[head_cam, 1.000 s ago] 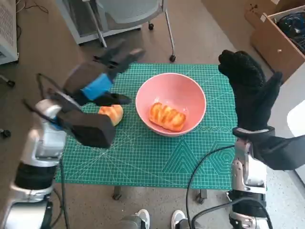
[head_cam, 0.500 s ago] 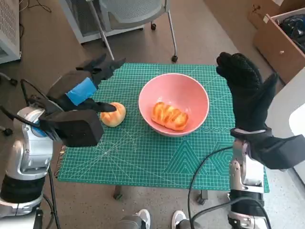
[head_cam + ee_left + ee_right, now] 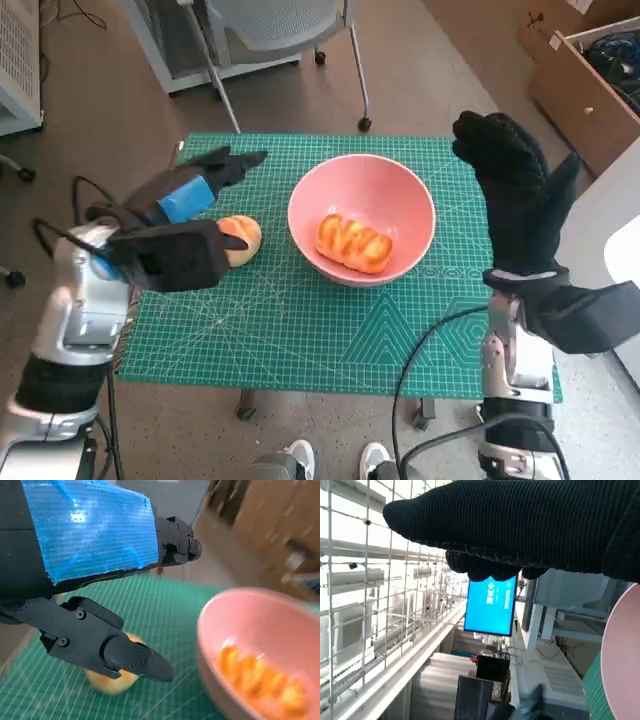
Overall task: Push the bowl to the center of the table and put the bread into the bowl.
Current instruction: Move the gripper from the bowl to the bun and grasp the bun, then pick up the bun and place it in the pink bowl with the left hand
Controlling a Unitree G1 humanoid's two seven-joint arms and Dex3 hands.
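Observation:
A pink bowl [image 3: 362, 200] stands near the middle of the green mat, with a golden bread loaf [image 3: 352, 243] inside it. A second, round bread roll [image 3: 243, 237] lies on the mat left of the bowl. My left hand [image 3: 190, 195] hovers open over that roll, fingers spread, and holds nothing. In the left wrist view the roll [image 3: 112, 682] sits under the black fingers [image 3: 132, 655], beside the bowl [image 3: 265, 630]. My right hand [image 3: 512, 180] is raised at the bowl's right, open and flat, apart from the rim.
The green cutting mat [image 3: 330, 320] covers the small table. An office chair's legs [image 3: 350, 60] stand behind the table. A wooden crate [image 3: 590, 70] sits at the far right. Someone's shoes [image 3: 300, 460] show at the near edge.
My left hand has swung down and toward me, coming lower over the roll. The bowl, both breads and my right hand stay where they were.

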